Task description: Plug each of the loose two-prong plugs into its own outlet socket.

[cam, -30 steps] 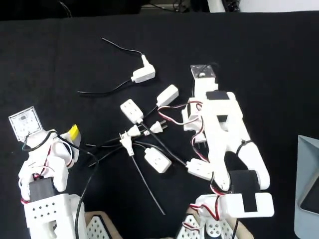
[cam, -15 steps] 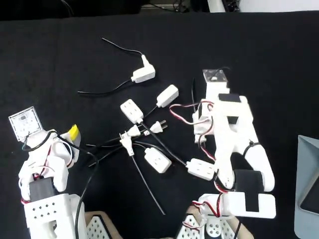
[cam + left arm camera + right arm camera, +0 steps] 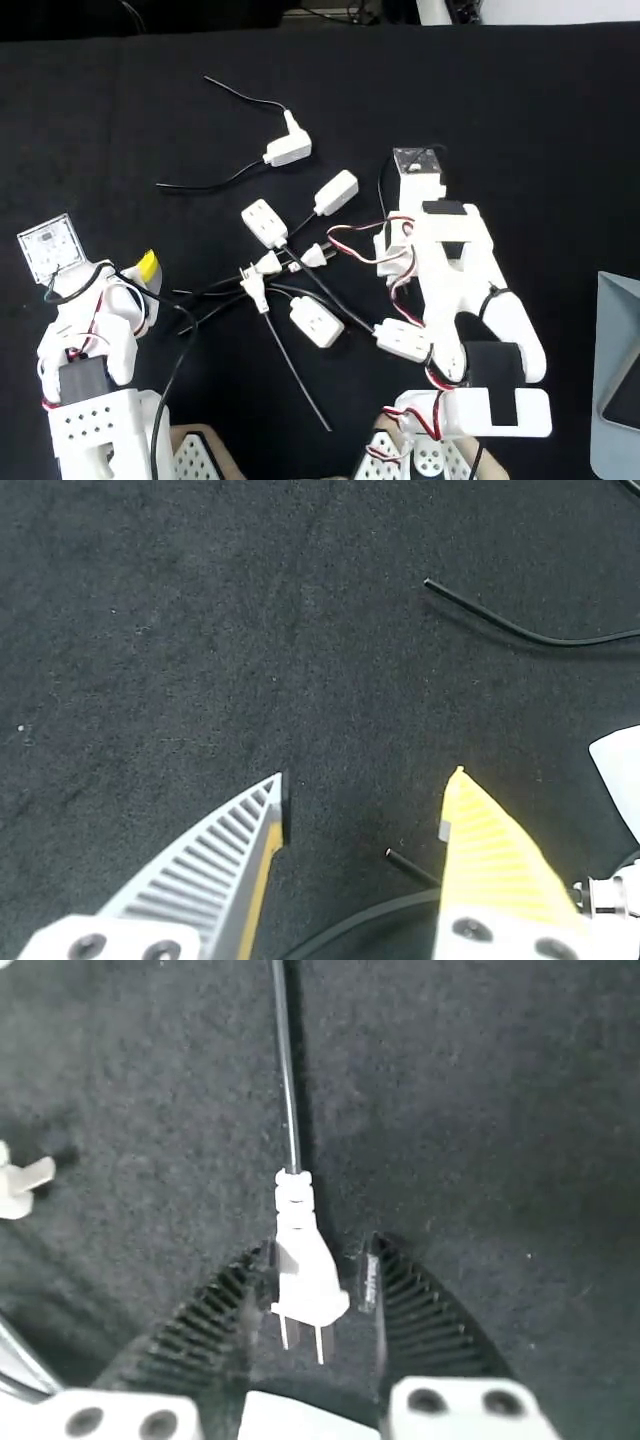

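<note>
In the right wrist view my right gripper (image 3: pixel 318 1250) is part open around a white two-prong plug (image 3: pixel 303 1278), prongs toward the camera, its black cable (image 3: pixel 287 1090) trailing away over the cloth. The right arm (image 3: pixel 450 270) stands right of the cable tangle. Loose white plugs (image 3: pixel 264 265) (image 3: pixel 315 255) lie mid-table among white outlet sockets (image 3: pixel 265 222) (image 3: pixel 336 191) (image 3: pixel 316 322) (image 3: pixel 403 340). My left gripper (image 3: pixel 368 775) is open over bare black cloth at the table's left, its yellow finger (image 3: pixel 147 265) pointing toward the tangle.
A white outlet socket with a plug in it lies at the back. Black cables (image 3: pixel 290 370) cross the middle. A grey tray (image 3: pixel 618 380) stands at the right edge. A cable end (image 3: pixel 405 865) lies between the left fingers.
The right arm swung to the right and then came back left and slightly nearer the tangle, the plug's cable following. The left arm has not moved.
</note>
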You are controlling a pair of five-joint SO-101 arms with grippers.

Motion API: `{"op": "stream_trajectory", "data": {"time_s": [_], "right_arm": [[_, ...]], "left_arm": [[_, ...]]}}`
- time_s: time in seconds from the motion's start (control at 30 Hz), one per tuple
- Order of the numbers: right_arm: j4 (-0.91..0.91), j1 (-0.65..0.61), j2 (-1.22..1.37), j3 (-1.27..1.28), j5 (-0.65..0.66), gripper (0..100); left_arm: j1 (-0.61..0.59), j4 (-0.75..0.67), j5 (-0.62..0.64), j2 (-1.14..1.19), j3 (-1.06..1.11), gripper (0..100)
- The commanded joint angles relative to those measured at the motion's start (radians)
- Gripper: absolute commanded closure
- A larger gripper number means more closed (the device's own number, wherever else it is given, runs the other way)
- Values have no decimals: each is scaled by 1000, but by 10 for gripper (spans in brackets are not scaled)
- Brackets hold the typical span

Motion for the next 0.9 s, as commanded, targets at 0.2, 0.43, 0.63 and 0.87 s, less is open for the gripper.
{"op": "stream_trajectory", "data": {"time_s": [0.2, 0.43, 0.63, 0.87], "right_arm": [[-11, -34, -2, -7, -12, 973], [3, -44, -2, -5, -6, 986], [84, -121, -2, -10, -9, 948], [87, -126, -2, -7, -9, 971]], "left_arm": [[-10, -21, -8, -9, -5, 747], [-10, -21, -8, -9, -5, 747], [-10, -21, -8, -9, -5, 747], [-10, -20, -8, -9, -5, 747]]}}
